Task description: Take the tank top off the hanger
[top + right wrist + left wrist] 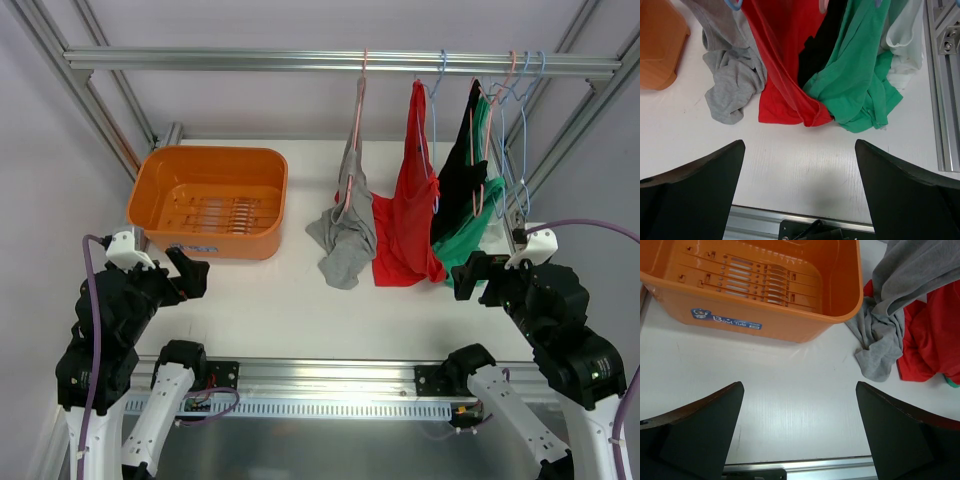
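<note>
Orange plastic is filling the upper part of my left wrist view: a tub point(805, 322) is sitting on the white table point(280, 300), ahead of my left gripper point(799, 390). My left fingers point(705, 430) are spreading wide apart over bare tabletop and are gripping nothing. My right gripper point(799, 145) is doing the same on the other side, with its fingers point(900, 195) released, parted and holding nothing.

Between the two of us, well ahead, clothes are hanging in a row from a metal rail point(250, 60). The grey tank top point(345, 235) is hanging on a pink hanger point(360, 110) at the left end of the row. Its lower part is lying bunched on the table just right of the tub, apart from both my grippers. A red tank top point(408, 220) is hanging beside it on a blue hanger point(433, 120), its hem resting on the table against the grey cloth. Further right a black top point(458, 180) and a green top point(468, 240) are hanging close together, the green one trailing onto the table nearest my right gripper. A white cloth point(902, 45) is showing behind the green one.
</note>
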`<state>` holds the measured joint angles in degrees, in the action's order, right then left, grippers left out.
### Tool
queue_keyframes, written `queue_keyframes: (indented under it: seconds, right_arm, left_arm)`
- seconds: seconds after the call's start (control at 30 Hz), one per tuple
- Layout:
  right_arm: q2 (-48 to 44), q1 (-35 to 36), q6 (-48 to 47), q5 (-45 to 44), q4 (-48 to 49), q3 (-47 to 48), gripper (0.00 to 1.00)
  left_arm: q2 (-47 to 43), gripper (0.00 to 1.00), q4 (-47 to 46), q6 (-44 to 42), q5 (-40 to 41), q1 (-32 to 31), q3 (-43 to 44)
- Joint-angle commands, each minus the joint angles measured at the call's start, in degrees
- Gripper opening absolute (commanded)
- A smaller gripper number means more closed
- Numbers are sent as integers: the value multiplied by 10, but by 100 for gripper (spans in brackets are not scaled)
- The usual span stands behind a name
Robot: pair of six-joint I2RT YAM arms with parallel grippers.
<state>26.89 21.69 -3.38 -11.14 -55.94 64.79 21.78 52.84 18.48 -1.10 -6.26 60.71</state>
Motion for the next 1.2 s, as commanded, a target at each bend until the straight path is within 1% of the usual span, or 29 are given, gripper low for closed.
queue_keyframes:
  seconds: [0.0, 0.17, 0.27, 0.3, 0.4, 0.43, 0.47, 0.5, 0.53, 0.57, 0.63, 0.67, 0.7, 0.77, 0.8, 0.83, 0.9, 0.93, 0.97, 1.0, 1.03, 1.07, 1.17]
  right_arm:
    - [-2, 4, 6, -3, 21, 3, 100]
    - [-15, 3, 7, 10, 27, 8, 99]
    - [-19, 4, 14, 33, 37, 11, 99]
    - [-18, 4, 16, 46, 45, 14, 100]
    - [3, 3, 32, 144, 86, 38, 100]
    - [15, 4, 49, 200, 95, 52, 99]
    - [47, 3, 66, 224, 114, 68, 99]
    - [65, 4, 75, 268, 126, 101, 100]
    - [82, 4, 84, 283, 138, 115, 99]
    - [121, 4, 92, 295, 163, 127, 99]
    - [164, 4, 106, 308, 180, 161, 99]
    - [188, 5, 111, 311, 190, 175, 94]
    - [232, 8, 113, 315, 196, 189, 91]
    - [271, 41, 113, 284, 205, 237, 88]
    - [312, 55, 105, 260, 204, 256, 88]
    - [336, 79, 88, 210, 203, 299, 87]
    - [383, 93, 79, 144, 191, 342, 83]
    - [433, 99, 75, 71, 186, 365, 81]
    - [458, 104, 68, 42, 175, 408, 77]
    - [482, 106, 65, 18, 171, 429, 75]
    - [529, 115, 59, -23, 168, 449, 75]
    - [552, 120, 49, -38, 159, 492, 75]
    - [635, 125, 47, -52, 149, 566, 72]
  left_arm:
    - [5, 99, -17, -9, -14, 4, -5]
    - [2, 99, -17, -10, -15, 5, -4]
    - [1, 99, -18, -9, -15, 4, -4]
    - [0, 99, -18, -9, -15, 5, -6]
    - [1, 99, -19, -6, -19, 5, -8]
    - [1, 99, -19, -5, -20, 5, -9]
    - [0, 98, -20, -4, -23, 5, -10]
    - [0, 99, -20, -2, -26, 5, -10]
    - [-1, 99, -20, 0, -28, 5, -11]
    - [-5, 99, -22, 2, -30, 4, -11]
    - [-8, 99, -23, 3, -29, 5, -15]
    - [-9, 99, -23, 3, -28, 5, -17]
    - [-10, 99, -23, 3, -28, 5, -19]
    - [-10, 99, -23, 3, -29, 5, -25]
    - [-10, 99, -24, 4, -31, 5, -27]
    - [-9, 99, -24, 6, -32, 5, -30]
    - [-8, 99, -28, 6, -33, 5, -45]
    - [-8, 99, -29, 5, -30, 5, -52]
    - [-7, 98, -31, 8, -26, 4, -60]
    - [-8, 99, -31, 10, -22, 4, -61]
    - [-9, 99, -33, 8, -37, 4, -60]
    - [-14, 99, -34, 8, -37, 4, -61]
    - [-18, 99, -33, 6, -37, 4, -61]
